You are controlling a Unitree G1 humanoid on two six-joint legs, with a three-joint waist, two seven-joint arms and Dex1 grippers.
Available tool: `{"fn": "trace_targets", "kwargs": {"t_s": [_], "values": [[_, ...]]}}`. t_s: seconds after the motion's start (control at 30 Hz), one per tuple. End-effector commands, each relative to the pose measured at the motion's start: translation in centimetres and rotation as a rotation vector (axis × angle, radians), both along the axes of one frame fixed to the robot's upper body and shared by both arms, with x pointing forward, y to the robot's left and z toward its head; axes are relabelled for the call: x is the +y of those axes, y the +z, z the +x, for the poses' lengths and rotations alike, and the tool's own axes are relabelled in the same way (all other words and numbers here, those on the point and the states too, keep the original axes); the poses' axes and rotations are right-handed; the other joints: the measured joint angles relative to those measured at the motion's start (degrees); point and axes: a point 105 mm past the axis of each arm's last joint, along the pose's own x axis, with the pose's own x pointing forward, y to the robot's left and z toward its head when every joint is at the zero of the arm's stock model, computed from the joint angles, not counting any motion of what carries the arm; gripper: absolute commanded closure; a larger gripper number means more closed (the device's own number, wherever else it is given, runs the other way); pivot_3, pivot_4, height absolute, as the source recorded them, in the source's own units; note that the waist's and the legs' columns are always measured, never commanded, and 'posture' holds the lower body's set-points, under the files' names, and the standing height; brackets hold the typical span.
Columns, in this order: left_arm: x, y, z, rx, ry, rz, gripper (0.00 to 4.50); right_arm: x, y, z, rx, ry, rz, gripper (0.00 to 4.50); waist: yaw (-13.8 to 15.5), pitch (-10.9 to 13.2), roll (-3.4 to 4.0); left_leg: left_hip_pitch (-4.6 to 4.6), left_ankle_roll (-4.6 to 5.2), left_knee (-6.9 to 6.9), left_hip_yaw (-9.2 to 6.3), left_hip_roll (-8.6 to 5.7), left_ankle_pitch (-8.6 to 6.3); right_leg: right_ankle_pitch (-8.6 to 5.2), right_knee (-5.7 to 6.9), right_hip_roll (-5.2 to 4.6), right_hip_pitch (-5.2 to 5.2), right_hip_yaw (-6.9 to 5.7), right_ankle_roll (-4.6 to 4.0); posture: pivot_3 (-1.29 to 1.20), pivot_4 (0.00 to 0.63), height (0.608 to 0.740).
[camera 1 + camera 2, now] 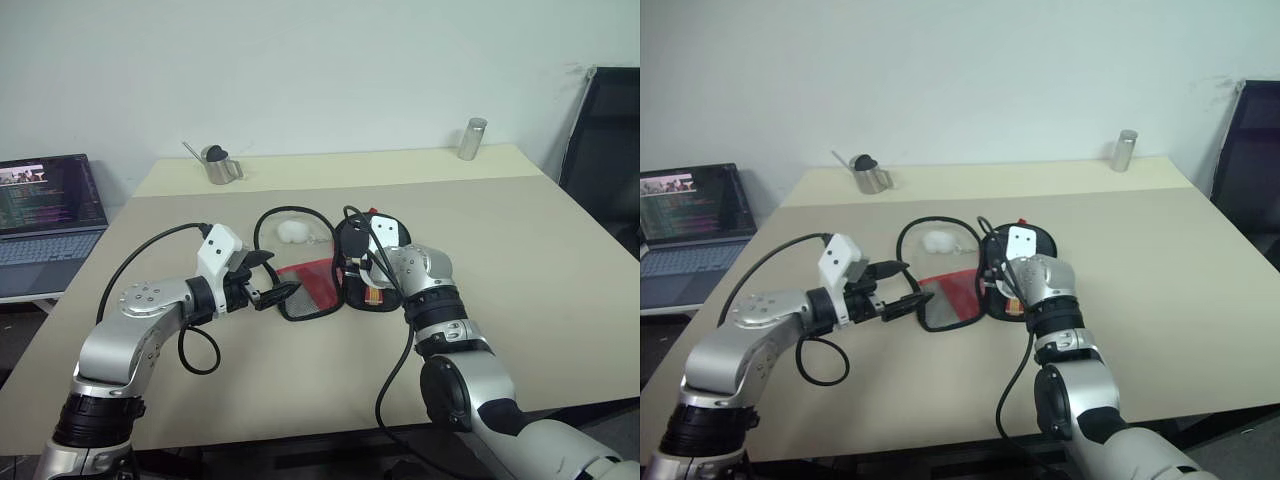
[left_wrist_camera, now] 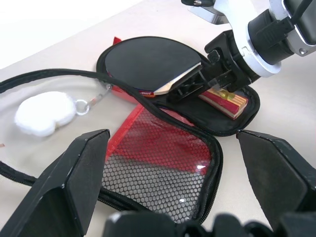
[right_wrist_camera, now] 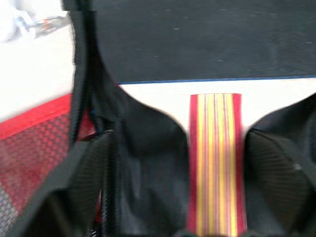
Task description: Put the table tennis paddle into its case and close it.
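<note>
The table tennis paddle (image 2: pixel 148 61) lies inside the open case (image 2: pixel 163 168) at table centre. The right gripper (image 2: pixel 190 86) hovers over the striped handle, fingers spread on either side. At nine o'clock, the left gripper (image 1: pixel 272 292) is spread wide beside the case's mesh flap.

Black paddle (image 2: pixel 148 61) (red-striped handle (image 2: pixel 223 99)).

Both hands, left (image 1: pixel 275 291) and right (image 2: pixel 195 84), gape wide.
</note>
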Motion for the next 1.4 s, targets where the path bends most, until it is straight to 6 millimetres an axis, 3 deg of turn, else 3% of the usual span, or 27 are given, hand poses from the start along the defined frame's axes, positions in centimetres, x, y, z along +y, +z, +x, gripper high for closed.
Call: {"fn": "trace_targets", "kwargs": {"t_s": [0.03,0.17,0.3,0.4,0.47,0.6,0.8,0.9,1.03,1.17,1.27,1.4], "values": [[-0.2,1.1,0.1,-0.05,0.004,-0.01,0.0,3.9,1.1,-1.4,-0.001,0.118,0.041,0.01,0.0,0.0,0.0,0.0,0.0,0.0,0.0,0.0,0.0,0.0,0.0,0.0,0.0,0.0,0.0,0.0,0.15,0.74],[0.7,1.6,1.4,-0.076,0.085,-0.033,0.0,1.4,3.5,-0.8,-0.086,0.099,0.002,0.01,0.0,0.0,0.01,-0.04,0.0,0.0,0.0,0.01,0.0,0.0,0.0,0.0,-0.05,0.0,0.0,0.0,0.15,0.74],[3.9,2.7,5.1,-0.069,0.326,-0.116,0.0,-2.8,8.5,0.0,-0.328,0.157,-0.003,0.01,0.5,0.0,0.0,-0.15,0.01,0.05,-0.06,-0.02,0.0,0.01,0.0,0.0,-0.09,-0.07,0.01,0.0,0.15,0.74],[5.6,1.6,7.5,0.01,0.473,-0.11,0.0,-4.9,10.4,0.3,-0.502,0.278,-0.031,0.01,1.2,0.0,-0.03,-0.14,0.02,0.07,-0.11,-0.12,0.0,0.01,-0.08,-0.02,-0.02,-0.15,0.05,0.0,0.15,0.74],[6.4,0.4,8.8,0.062,0.541,-0.076,0.0,-5.7,10.6,-0.3,-0.525,0.391,-0.034,0.01,1.4,0.0,-0.05,-0.13,0.03,0.05,-0.09,-0.13,-0.01,0.01,-0.11,-0.01,-0.02,-0.15,0.07,0.0,0.15,0.74],[5.9,-0.9,10.2,0.126,0.549,-0.048,0.92,-6.1,11.0,-4.3,-0.518,0.686,-0.043,0.0,1.5,0.0,-0.07,-0.21,0.03,0.01,-0.05,-0.08,-0.01,0.0,-0.14,-0.02,-0.09,-0.16,0.07,0.0,0.15,0.74],[4.4,-2.4,11.1,0.156,0.498,0.019,3.2,-6.1,9.5,-8.0,-0.504,0.901,-0.082,0.0,1.5,0.0,-0.11,-0.32,0.03,0.03,0.0,-0.05,-0.01,0.0,-0.11,-0.06,-0.21,-0.12,0.07,0.0,0.15,0.74],[3.5,-2.9,11.5,0.173,0.476,0.022,4.36,-5.1,9.3,-10.2,-0.526,1.025,-0.04,0.0,2.4,0.0,-0.13,-0.29,0.03,0.08,-0.08,-0.08,-0.01,0.01,-0.11,-0.09,-0.12,-0.21,0.07,0.0,0.15,0.74],[2.8,-3.0,11.9,0.175,0.472,0.025,4.47,-4.5,9.1,-12.3,-0.591,1.154,-0.024,0.0,2.9,0.0,-0.17,-0.32,0.03,0.11,-0.1,-0.11,-0.01,0.01,-0.14,-0.1,-0.12,-0.27,0.09,0.0,0.15,0.74],[2.7,-3.4,12.0,0.182,0.473,0.043,4.47,-4.5,9.2,-12.5,-0.623,1.174,-0.03,0.0,2.9,0.0,-0.21,-0.33,0.03,0.11,-0.11,-0.1,0.0,0.02,-0.15,-0.1,-0.12,-0.28,0.09,0.0,0.15,0.74],[1.9,-3.4,12.1,0.187,0.457,0.041,4.47,-4.7,9.2,-11.5,-0.641,1.124,-0.054,0.0,3.0,0.0,-0.21,-0.32,0.02,0.12,-0.12,-0.1,0.0,0.02,-0.13,-0.11,-0.12,-0.28,0.09,0.0,0.15,0.74],[-1.8,-1.2,11.5,0.169,0.289,-0.081,4.47,-5.1,9.1,-10.8,-0.646,1.092,-0.073,0.0,3.2,0.0,-0.23,-0.34,0.02,0.13,-0.16,-0.12,0.0,0.02,-0.15,-0.13,-0.11,-0.32,0.09,0.0,0.15,0.74]]}}
